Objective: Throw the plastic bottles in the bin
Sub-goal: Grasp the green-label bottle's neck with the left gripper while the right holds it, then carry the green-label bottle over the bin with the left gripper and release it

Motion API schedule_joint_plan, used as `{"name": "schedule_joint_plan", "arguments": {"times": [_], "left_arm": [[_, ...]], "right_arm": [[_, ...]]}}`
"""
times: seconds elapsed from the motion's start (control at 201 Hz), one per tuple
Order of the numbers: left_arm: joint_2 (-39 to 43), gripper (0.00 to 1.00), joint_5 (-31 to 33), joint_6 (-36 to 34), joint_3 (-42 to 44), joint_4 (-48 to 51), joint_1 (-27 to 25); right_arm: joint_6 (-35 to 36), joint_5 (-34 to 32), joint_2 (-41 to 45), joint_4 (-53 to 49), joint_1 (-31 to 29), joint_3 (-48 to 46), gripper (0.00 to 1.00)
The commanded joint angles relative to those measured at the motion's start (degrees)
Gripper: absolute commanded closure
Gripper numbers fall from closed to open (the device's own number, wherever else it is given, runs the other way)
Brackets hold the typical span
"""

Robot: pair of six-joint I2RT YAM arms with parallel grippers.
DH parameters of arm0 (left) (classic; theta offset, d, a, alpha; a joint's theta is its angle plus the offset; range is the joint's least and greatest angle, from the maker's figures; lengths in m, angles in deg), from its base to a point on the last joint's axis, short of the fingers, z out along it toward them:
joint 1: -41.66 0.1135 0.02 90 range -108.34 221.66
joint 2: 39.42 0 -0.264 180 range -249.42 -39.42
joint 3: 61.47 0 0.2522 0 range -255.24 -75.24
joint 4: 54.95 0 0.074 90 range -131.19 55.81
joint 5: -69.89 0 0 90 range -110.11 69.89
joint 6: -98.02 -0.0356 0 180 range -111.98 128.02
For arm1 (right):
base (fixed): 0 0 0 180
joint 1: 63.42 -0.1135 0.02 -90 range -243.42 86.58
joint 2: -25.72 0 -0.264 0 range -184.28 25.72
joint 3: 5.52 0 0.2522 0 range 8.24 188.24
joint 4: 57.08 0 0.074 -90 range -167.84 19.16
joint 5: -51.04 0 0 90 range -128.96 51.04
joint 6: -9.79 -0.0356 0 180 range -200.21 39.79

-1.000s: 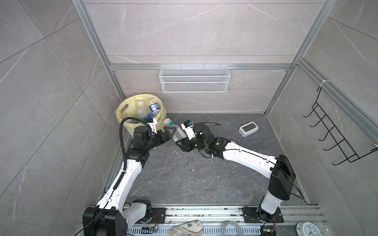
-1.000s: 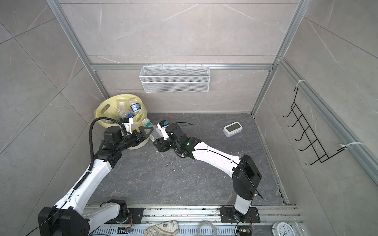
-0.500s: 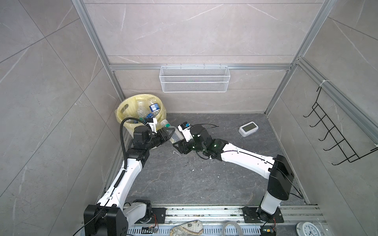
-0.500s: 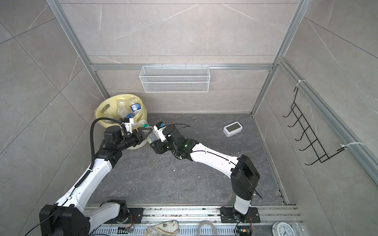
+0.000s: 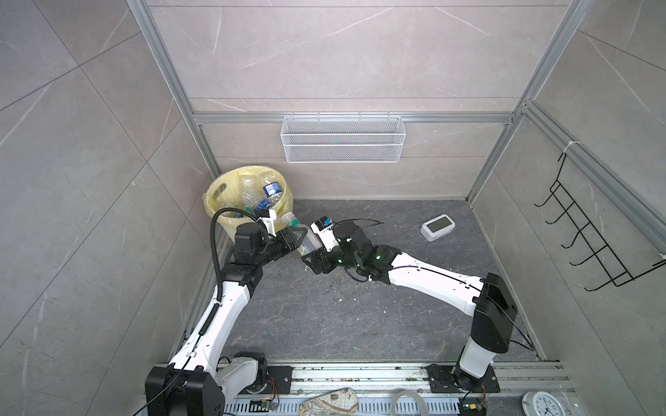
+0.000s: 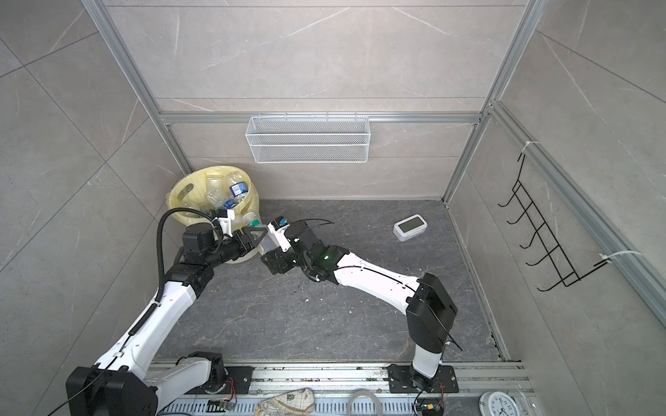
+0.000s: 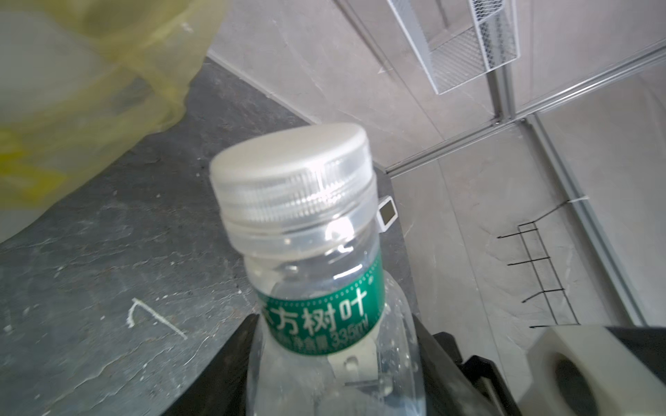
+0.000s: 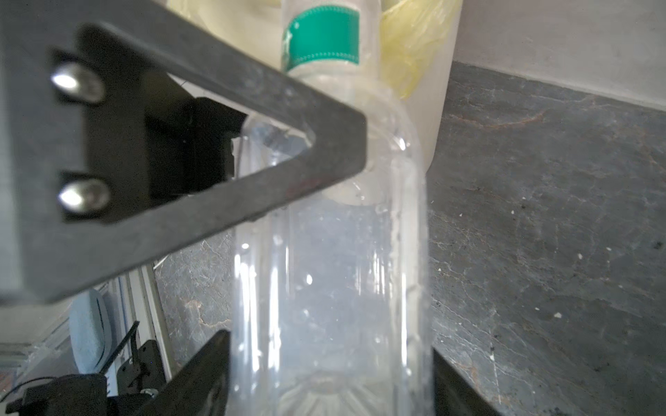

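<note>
High overviews, close wrist views.
Both top views are taken from high above the 6 o'clock edge, tilted toward 12; the whole surface [image 5: 324, 324] is shared. One bottle [image 7: 317, 252] is framed closely by both wrist views: the left is turned toward the clock [image 7: 387, 216] at 2 o'clock, the right toward the bin [image 8: 432, 108] at 10.

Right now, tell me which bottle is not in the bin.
The green-labelled bottle in the left gripper, just outside the bin; the other bottles all lie inside it.

clear bottle [image 6: 266, 244]: green label, between left gripper [image 6: 254, 236] and right gripper [image 6: 270, 251]
bin [image 6: 176, 197]: yellow-lined, just behind, bottles [image 6: 236, 188] inside
</note>
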Motion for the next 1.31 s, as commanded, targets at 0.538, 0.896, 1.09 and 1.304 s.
{"name": "schedule_joint_plan", "arguments": {"times": [0.538,0.896,1.09,1.304], "left_arm": [[-6.7,0.69,25.2,-10.3,-47.1,31.6,7.2],[-25.8,0.55,10.7,-3.0,-63.6,37.9,19.5],[-24.5,0.03,7.8,-1.0,-58.4,35.3,19.7],[-18.8,0.0,7.0,-1.3,-53.5,34.2,19.6]], "right_arm": [[3.8,-3.8,7.2,-1.9,-0.5,7.0,0.01],[1.8,-2.9,8.5,-1.9,-0.5,4.2,0.01],[2.0,-4.0,10.3,-1.9,-0.5,1.6,0.01],[1.4,-3.2,8.8,-1.5,-0.4,2.0,0.01]]}}
